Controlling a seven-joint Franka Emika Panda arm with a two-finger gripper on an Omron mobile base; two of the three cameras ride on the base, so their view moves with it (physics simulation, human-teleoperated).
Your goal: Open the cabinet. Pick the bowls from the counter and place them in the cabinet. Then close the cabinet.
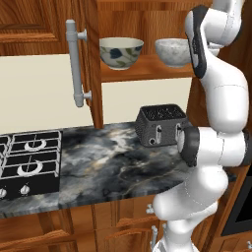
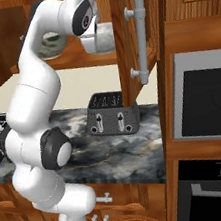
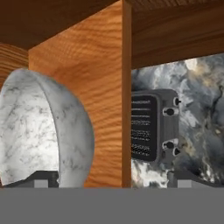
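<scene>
The cabinet stands open, its left door (image 1: 91, 59) and right door (image 2: 124, 39) both swung out. On its shelf (image 1: 147, 74) sit both bowls: the leaf-patterned bowl (image 1: 121, 52) to the left and the speckled grey bowl (image 1: 172, 51) to the right. In the hand view the speckled bowl (image 3: 39, 135) is close up and sideways, its rim between the wide-apart tips of my gripper (image 3: 113, 181). The gripper is open, with neither tip pressing on the bowl. In the right base view my hand is at the speckled bowl (image 2: 104, 36), and my arm partly hides the patterned bowl (image 2: 50, 45).
A dark toaster (image 1: 160, 125) stands on the marble counter (image 1: 118, 160) below the shelf. The black gas hob (image 1: 29, 160) is at the left. A built-in oven (image 2: 206, 97) is on the right. The doors' long silver handles (image 1: 76, 64) jut out toward me.
</scene>
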